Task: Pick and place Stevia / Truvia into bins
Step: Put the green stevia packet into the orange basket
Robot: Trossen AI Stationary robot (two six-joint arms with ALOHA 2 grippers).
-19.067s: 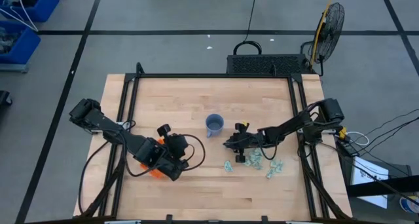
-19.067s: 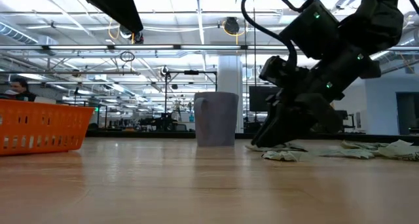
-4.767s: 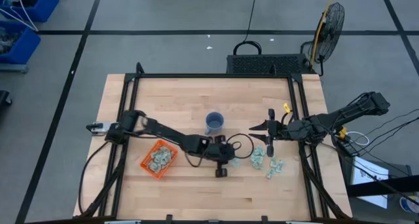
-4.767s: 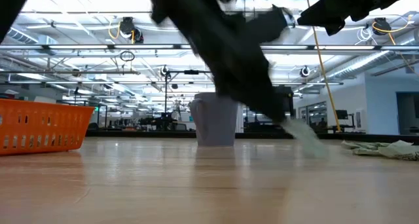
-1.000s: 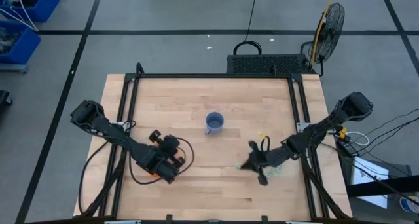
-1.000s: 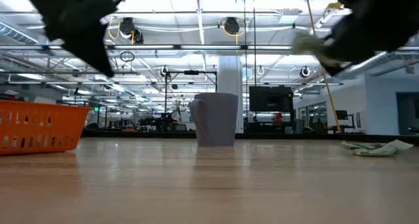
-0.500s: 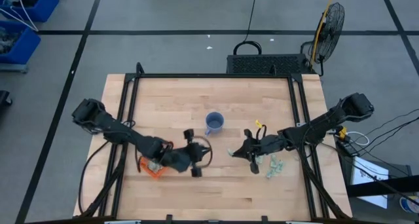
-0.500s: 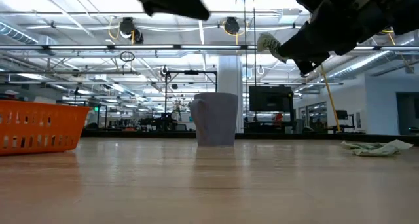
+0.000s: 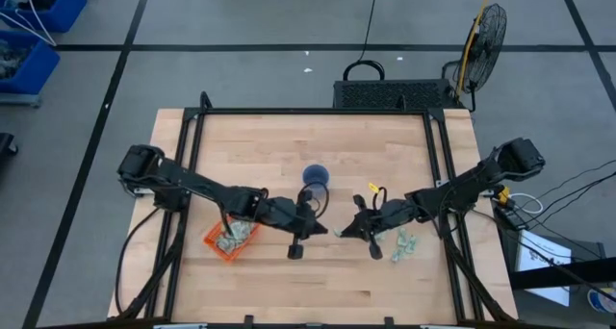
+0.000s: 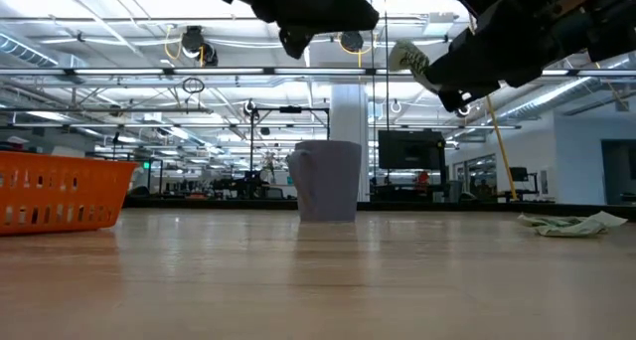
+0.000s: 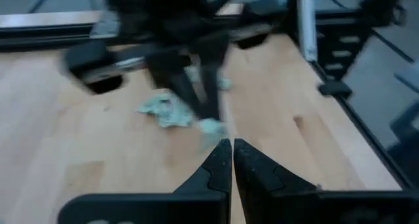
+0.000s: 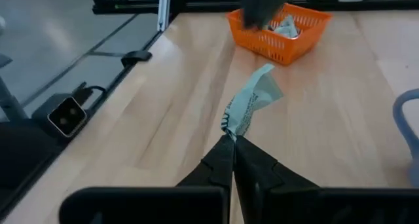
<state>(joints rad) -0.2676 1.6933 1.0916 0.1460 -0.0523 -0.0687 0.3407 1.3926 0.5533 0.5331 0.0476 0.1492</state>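
Observation:
My right gripper (image 12: 232,140) is shut on one pale green Stevia packet (image 12: 252,101), in the air over the table's middle (image 9: 339,233); the low view shows the packet (image 10: 407,60) well above the wood. My left gripper (image 11: 232,149) is shut and empty, just left of the right one (image 9: 316,229), and faces it. The orange bin (image 9: 231,239) sits on the table at the near left and holds several packets. Loose packets (image 9: 399,242) lie on the wood at the near right. My right gripper pinches the packet by its near end (image 12: 230,127) between its two fingertips. The fingers slant slightly downward toward the table's left. The packet sticks out beyond the fingertips, bent and crumpled, lifted clear of the table.
A blue-grey mug (image 9: 316,178) stands just beyond the two grippers. The left arm (image 9: 221,196) reaches across above the bin. Black frame rails (image 9: 438,146) run along the table's sides. Bare wood lies along the near edge.
My left gripper has swung from above the bin toward the table's right, tipping from pointing down to nearly level; it now faces the right gripper. My right gripper has picked up the packet and lifted it clear of the wood.

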